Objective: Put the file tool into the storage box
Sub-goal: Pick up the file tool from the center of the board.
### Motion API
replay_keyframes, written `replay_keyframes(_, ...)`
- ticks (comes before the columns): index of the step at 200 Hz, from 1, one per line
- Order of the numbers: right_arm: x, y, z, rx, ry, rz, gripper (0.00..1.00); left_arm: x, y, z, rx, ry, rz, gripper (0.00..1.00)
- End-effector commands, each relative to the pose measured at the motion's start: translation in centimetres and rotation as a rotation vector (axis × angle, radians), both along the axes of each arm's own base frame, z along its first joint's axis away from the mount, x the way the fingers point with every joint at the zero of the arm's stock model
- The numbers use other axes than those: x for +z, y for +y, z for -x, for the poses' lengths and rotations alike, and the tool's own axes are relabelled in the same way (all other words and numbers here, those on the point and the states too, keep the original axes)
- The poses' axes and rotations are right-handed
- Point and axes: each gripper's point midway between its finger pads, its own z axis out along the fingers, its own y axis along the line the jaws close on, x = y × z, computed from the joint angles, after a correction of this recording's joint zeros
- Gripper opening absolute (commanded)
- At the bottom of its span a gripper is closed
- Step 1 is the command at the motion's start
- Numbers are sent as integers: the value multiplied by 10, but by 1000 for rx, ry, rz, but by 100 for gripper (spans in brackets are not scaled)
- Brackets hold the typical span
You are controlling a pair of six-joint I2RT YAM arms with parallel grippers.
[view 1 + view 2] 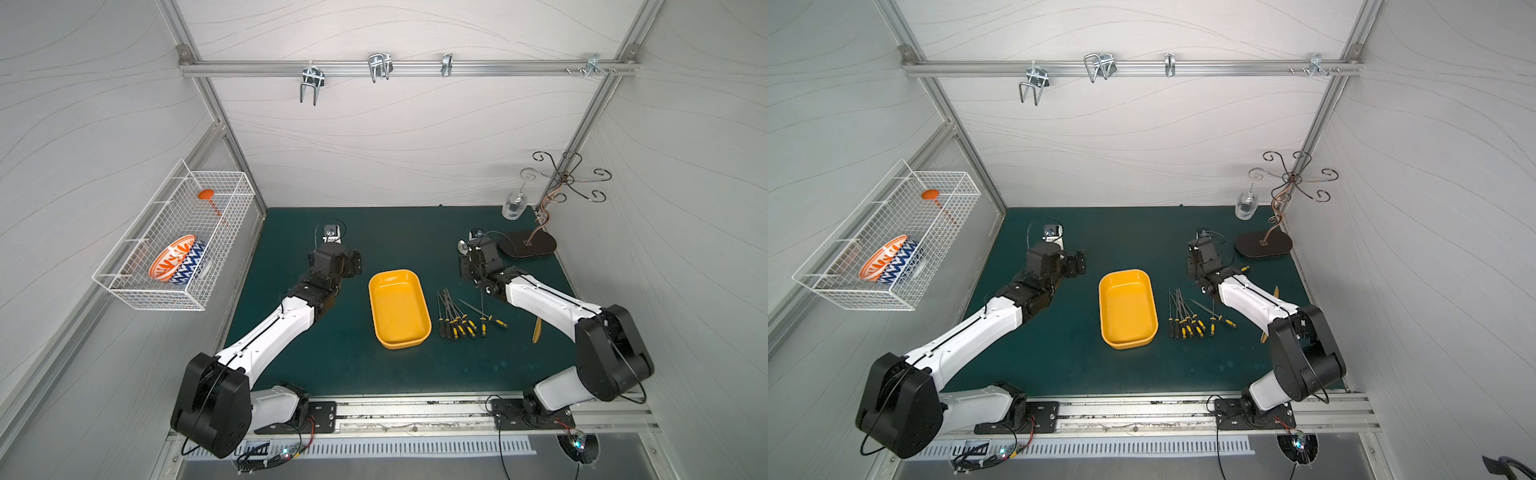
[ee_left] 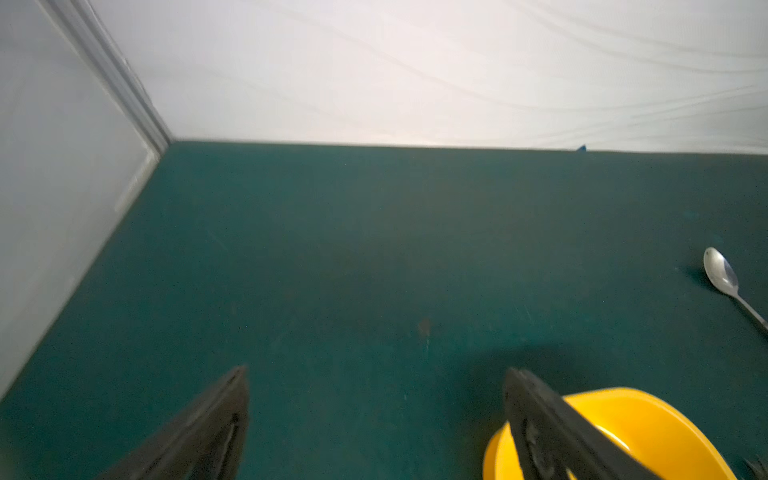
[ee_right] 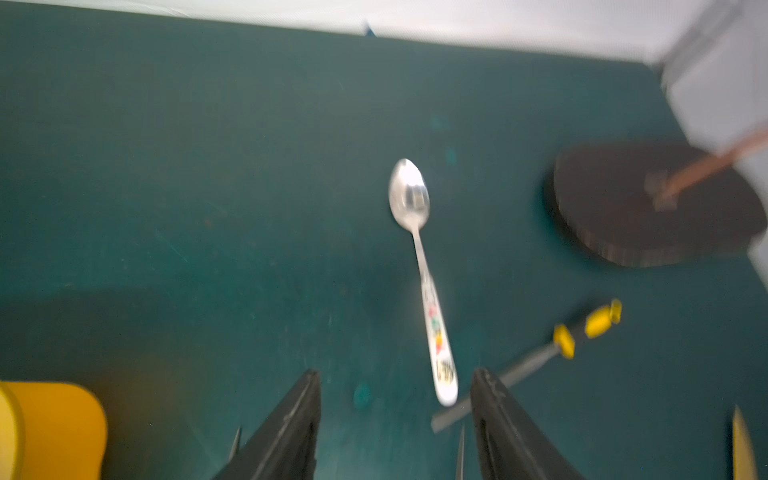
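The storage box point(image 1: 399, 307) is a shallow yellow tray, empty, in the middle of the green mat in both top views. Several file tools point(image 1: 455, 316) with black-and-yellow handles lie bunched just right of it. One more file tool point(image 3: 552, 349) lies apart, slanted, beside my right gripper. My right gripper point(image 3: 397, 399) hovers behind the bunch, open with nothing between its fingers; a spoon's handle end lies just ahead of them. My left gripper point(image 2: 376, 374) stands wide open and empty over bare mat, left of the box's far end point(image 2: 648, 419).
A spoon point(image 3: 419, 257) lies on the mat ahead of the right gripper. A black stand base point(image 1: 528, 245) and a glass point(image 1: 514, 205) occupy the back right corner. A yellowish flat tool point(image 1: 537, 330) lies under the right arm. A wire basket point(image 1: 174, 241) hangs on the left wall.
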Motion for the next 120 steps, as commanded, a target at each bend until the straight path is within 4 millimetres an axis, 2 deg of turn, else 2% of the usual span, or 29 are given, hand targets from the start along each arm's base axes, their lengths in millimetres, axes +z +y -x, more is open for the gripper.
replay_keyframes(1, -40, -36, 64, -190, 272, 23, 62, -29, -13, 33, 64, 98, 20, 99)
replay_keyframes(18, -54, -55, 74, -241, 307, 80, 62, -33, -31, 46, 24, 95, 23, 99)
replay_keyframes(38, -76, -65, 84, -287, 439, 2, 60, -34, -42, 56, -1, 91, 15, 99)
replay_keyframes(64, -95, -61, 97, -295, 524, -65, 56, -31, -50, 61, -26, 84, 4, 99)
replay_keyframes(90, -108, -54, 101, -284, 553, -125, 47, -28, -52, 61, -37, 76, -5, 99)
replay_keyframes(100, -110, -52, 100, -282, 554, -139, 43, -28, -53, 61, -43, 79, -6, 99)
replay_keyframes(120, -108, -49, 94, -268, 547, -169, 43, -32, -55, 60, -41, 88, -1, 99)
